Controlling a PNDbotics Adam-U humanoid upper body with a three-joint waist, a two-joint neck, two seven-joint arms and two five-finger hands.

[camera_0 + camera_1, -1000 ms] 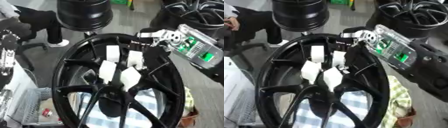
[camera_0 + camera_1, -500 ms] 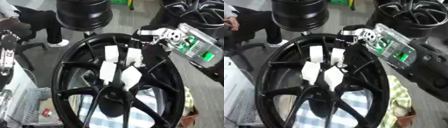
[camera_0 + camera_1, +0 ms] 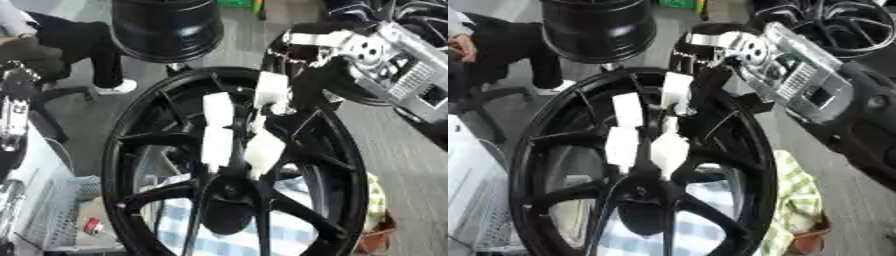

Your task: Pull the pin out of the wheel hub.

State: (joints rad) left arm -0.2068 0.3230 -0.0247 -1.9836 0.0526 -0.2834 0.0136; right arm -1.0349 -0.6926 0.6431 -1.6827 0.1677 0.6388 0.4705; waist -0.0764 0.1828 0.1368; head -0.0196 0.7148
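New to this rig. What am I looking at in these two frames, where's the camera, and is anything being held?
Both pictures are one moment, taken by the two eyes of a stereo camera in a humanoid robot's head, looking down at its work. The big black spoked ring is the wheel hub, with several white blocks spread over its spokes near the centre. Above them is the robot's right hand, whose arm, silver with exposed electronics, comes in from the upper right. The hand seems to be at work on the pin, but I cannot make out the pin or whether the fingers close on anything. The left hand shows at the left edge of the left eye's picture. Under the hub lies a checked cloth; a black cylinder stands behind; a wire basket sits lower left.
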